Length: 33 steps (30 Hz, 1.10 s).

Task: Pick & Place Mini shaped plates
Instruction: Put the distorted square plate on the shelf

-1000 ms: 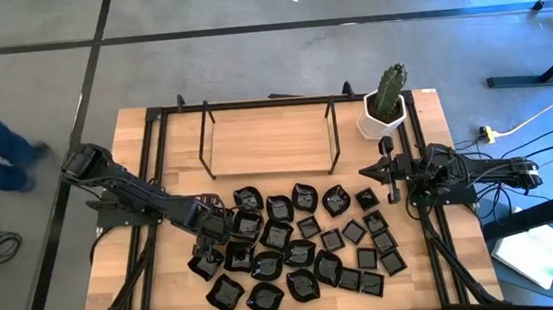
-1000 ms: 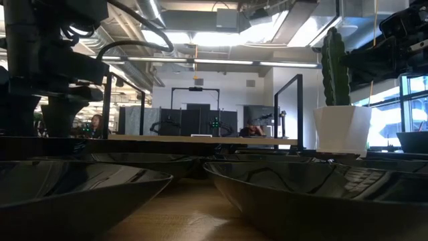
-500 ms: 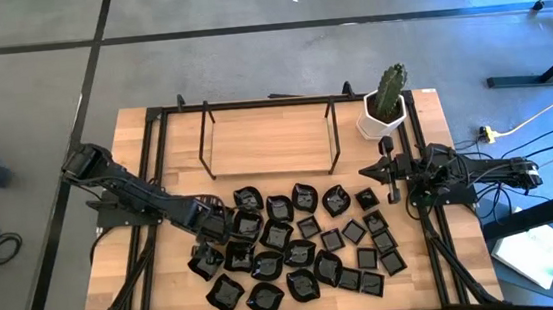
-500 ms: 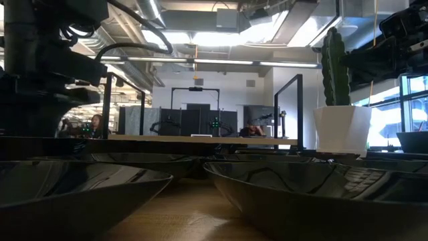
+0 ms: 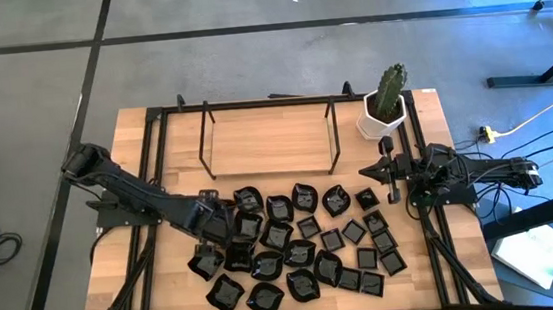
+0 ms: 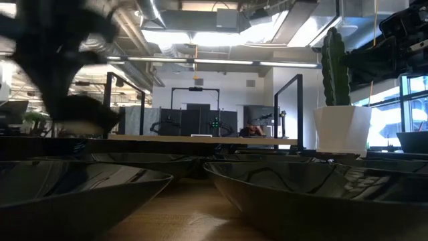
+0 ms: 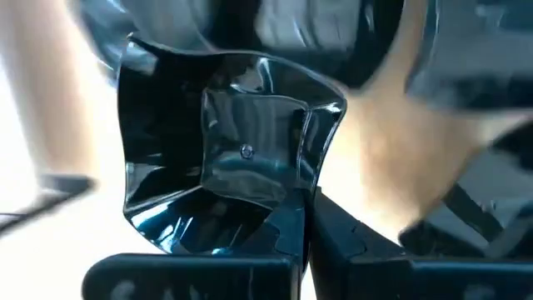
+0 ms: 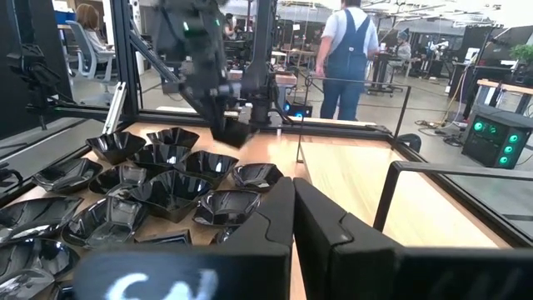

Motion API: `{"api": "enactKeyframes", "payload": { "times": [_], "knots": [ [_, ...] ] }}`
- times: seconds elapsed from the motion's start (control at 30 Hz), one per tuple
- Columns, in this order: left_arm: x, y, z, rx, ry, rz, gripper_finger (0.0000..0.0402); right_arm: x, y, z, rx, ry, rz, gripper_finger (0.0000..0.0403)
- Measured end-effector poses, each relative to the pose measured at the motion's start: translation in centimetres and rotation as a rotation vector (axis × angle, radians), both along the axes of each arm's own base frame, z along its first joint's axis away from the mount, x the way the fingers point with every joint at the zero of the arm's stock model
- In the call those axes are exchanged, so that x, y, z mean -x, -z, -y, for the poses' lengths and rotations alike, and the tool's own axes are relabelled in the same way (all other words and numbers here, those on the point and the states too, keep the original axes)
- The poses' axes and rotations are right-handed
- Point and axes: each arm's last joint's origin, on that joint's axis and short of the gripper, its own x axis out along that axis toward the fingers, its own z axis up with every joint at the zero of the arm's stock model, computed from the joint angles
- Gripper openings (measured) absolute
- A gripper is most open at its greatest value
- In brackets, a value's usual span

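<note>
Several mini shaped plates point(image 5: 304, 241), glossy black, lie packed together on the near half of the wooden table; in the right wrist view the plates point(image 8: 166, 187) sit before the far arm. My left gripper point(image 5: 224, 220) hangs over the pile's left end, shut on one wavy-rimmed plate point(image 7: 233, 142). This plate also shows blurred below the arm in the low view point(image 6: 87, 122) and the right wrist view point(image 8: 237, 133). My right gripper point(image 5: 388, 170) waits shut at the table's right side, holding nothing, its fingers point(image 8: 293, 218) level. My left gripper point(image 7: 305, 212) pinches the plate's rim point(image 7: 287, 208) between its two fingers, at the edge nearest the wrist. The fingers come from above, pointing steeply down. The plate is lifted clear of the pile, tilted, its hollow side facing the wrist camera.
A low wooden shelf on black legs point(image 5: 270, 140) stands at the far middle of the table. A white pot with a green cactus point(image 5: 385, 105) sits at the far right corner. Black frame bars point(image 5: 157, 165) run along both table sides. A person point(image 8: 346, 54) stands in the room beyond.
My left gripper has risen from the left end of the pile and drifted slightly toward the table's right, carrying one plate up clear of the others; it shows blurred in the low view. The remaining plates lie as before.
</note>
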Motion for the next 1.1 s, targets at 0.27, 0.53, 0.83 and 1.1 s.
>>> {"api": "enactKeyframes", "payload": {
  "times": [0.27,0.53,0.83,1.1],
  "knots": [
    [-3.0,-5.5,-1.9,-0.254,0.004,0.221,0.0002,0.0,0.0,0.0,-0.006,0.0,0.0,0.0007],
    [-4.4,-4.5,-9.7,-0.301,-0.163,0.149,0.0002,0.0,0.0,0.0,-0.003,0.0,0.0,0.0007],
    [-4.2,-2.3,-14.1,-0.212,-0.238,0.117,0.0003,0.0,0.0,0.0,-0.003,0.0,0.0,0.0007],
    [-4.2,-0.5,-14.7,-0.197,-0.247,0.097,0.0002,0.0,0.0,0.0,-0.007,0.0,0.0,0.0007]
  ]
}}
